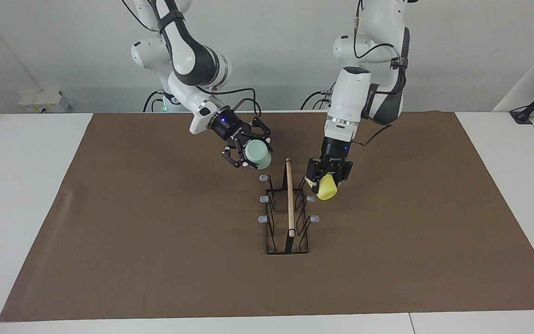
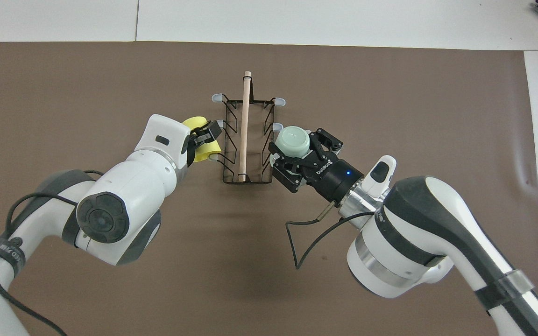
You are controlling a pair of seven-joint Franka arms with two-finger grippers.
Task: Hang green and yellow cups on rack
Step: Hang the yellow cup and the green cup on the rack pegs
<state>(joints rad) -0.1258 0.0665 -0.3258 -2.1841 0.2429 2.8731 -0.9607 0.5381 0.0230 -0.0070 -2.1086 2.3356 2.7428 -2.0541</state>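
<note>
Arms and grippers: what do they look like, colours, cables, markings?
Both arms have glossy white shells with dark grey joint bands and loose black cables. The left gripper and right gripper are black, each with a small blue light and white lettering on the body.

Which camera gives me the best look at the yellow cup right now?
The facing view: there the yellow cup shows almost whole, tilted in the left gripper beside the rack. In the overhead view the left arm's wrist and gripper cover the middle of it, leaving broad yellow parts on both sides of the gripper's finger.
</note>
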